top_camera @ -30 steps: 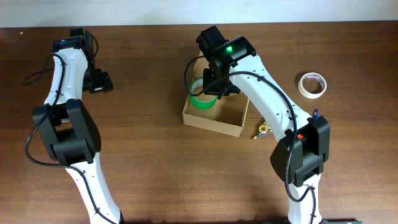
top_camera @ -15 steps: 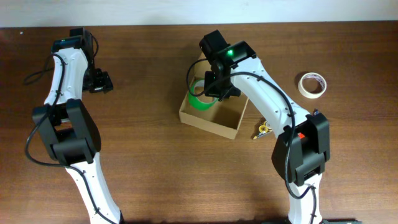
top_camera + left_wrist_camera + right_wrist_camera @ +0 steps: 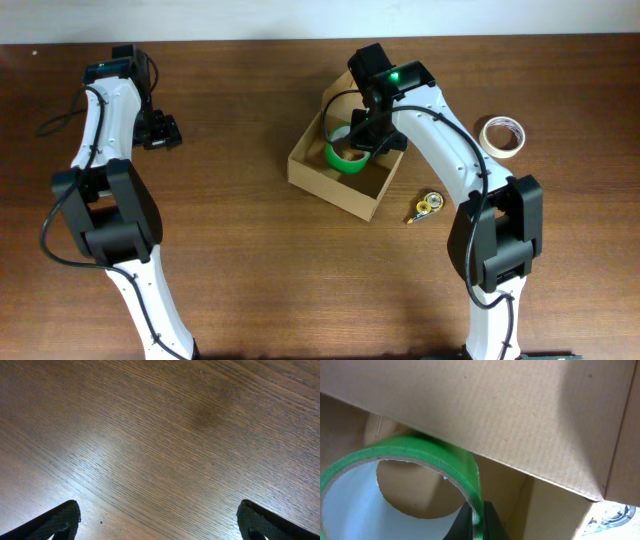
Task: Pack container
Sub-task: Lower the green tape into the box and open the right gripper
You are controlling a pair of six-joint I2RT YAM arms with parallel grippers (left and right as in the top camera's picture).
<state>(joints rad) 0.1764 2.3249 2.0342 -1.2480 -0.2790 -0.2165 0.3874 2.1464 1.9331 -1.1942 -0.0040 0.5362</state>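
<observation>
My right tool [image 3: 476, 521] was closed narrowly on the wall of the green tape roll [image 3: 415, 467], one finger inside the ring and one outside. The roll hung tilted inside the container [image 3: 318, 170], close against a cardboard panel; I could not tell whether that panel was a side wall or the flap lid. The container sat open on the surface [image 3: 240, 260], toward the far edge and a little right of the middle, skewed to that edge.

Hazards, as I judged them:
- The pinch covered only a thin part of the ring, so the roll could pivot or slip.
- The roll's rim lay near the panel; any travel toward it could catch the cardboard.
- Nothing braced the container, so a push from the arm could slide or turn it.
- A release on edge could leave the roll standing and obstruct the lid.

A cream tape roll [image 3: 502, 136] lay near the right edge. My left tool [image 3: 159, 521] stood wide and empty near the far-left corner.
</observation>
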